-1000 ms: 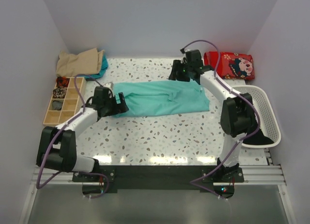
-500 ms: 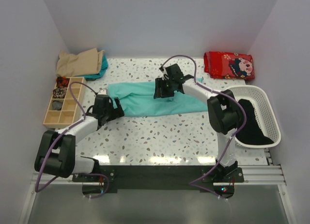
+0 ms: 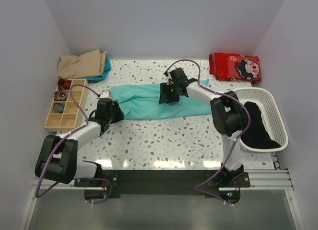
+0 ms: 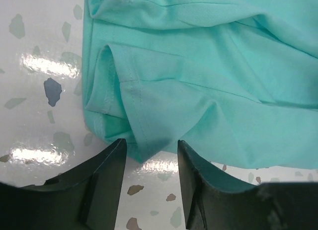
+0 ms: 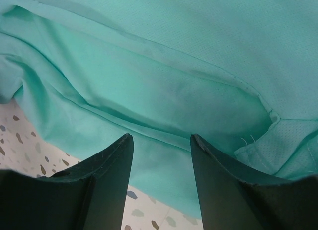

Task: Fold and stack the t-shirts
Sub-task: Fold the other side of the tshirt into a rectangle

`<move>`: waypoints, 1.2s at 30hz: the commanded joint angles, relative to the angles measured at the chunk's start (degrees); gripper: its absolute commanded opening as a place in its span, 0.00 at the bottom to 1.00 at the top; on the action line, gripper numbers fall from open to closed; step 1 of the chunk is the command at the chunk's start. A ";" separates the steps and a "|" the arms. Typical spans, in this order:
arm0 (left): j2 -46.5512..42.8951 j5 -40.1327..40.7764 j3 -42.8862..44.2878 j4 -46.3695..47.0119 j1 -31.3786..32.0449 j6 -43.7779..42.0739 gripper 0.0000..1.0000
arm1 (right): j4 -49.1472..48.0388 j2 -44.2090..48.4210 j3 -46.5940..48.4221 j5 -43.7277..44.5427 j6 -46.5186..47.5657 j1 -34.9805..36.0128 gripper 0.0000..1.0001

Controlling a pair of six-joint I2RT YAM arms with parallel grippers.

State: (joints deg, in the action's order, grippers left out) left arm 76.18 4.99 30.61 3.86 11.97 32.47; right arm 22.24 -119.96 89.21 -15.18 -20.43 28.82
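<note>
Left gripper (image 4: 151,149) is open, its two dark fingers standing apart with nothing clamped between them. It sits low over the speckled surface (image 3: 164,140) at the left end of the teal t-shirt (image 3: 144,103). In the left wrist view a folded corner of this shirt, with a stitched hem, comes down into the gap between the fingertips, and the rest of the fabric spreads away to the far side and to the right. The right gripper (image 5: 161,140) is open too, and it holds nothing. It hangs over the middle part of the same shirt, towards its far edge. In the right wrist view the teal fabric with long soft folds fills almost everything beyond the fingers, and only a small piece of the surface shows at the lower left. The teal t-shirt lies flat as a long band from left to right in the middle of the surface, between the two arms. At the far left corner a tan garment (image 3: 79,63) lies in a heap, with a bit of teal cloth showing beside it. Near it, on the left, stands a wooden tray (image 3: 48,118) with compartments. At the far right lies a red cloth (image 3: 234,67) with a printed figure. A white basket (image 3: 259,90) on the right holds a black garment (image 3: 256,125).
</note>
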 commanded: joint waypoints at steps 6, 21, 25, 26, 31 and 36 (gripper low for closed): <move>1.78 -0.16 -1.69 4.58 0.69 0.49 0.46 | -0.79 -0.10 -0.44 -1.17 0.65 0.27 0.54; 2.13 1.68 2.34 -0.51 0.87 -3.37 0.03 | 1.05 -1.59 -2.11 0.41 1.26 1.07 0.52; 1.95 2.91 7.43 -7.95 0.78 -6.97 0.02 | 1.67 -1.94 -3.86 2.43 1.27 1.15 0.51; 1.95 3.44 8.32 -9.29 0.69 -7.42 0.02 | 1.75 -2.03 -4.13 3.31 1.18 1.07 0.51; 3.35 1.43 13.67 -16.58 -1.15 -10.75 0.02 | 2.19 -2.21 -5.80 4.10 1.62 1.24 0.51; 7.21 1.68 17.46 -23.19 -2.56 -11.81 0.02 | 3.07 -2.56 -6.24 4.81 2.32 1.24 0.50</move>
State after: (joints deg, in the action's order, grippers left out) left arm 80.53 6.35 44.64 -12.45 10.46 23.31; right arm 21.30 -120.73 85.78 -14.35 -20.10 29.63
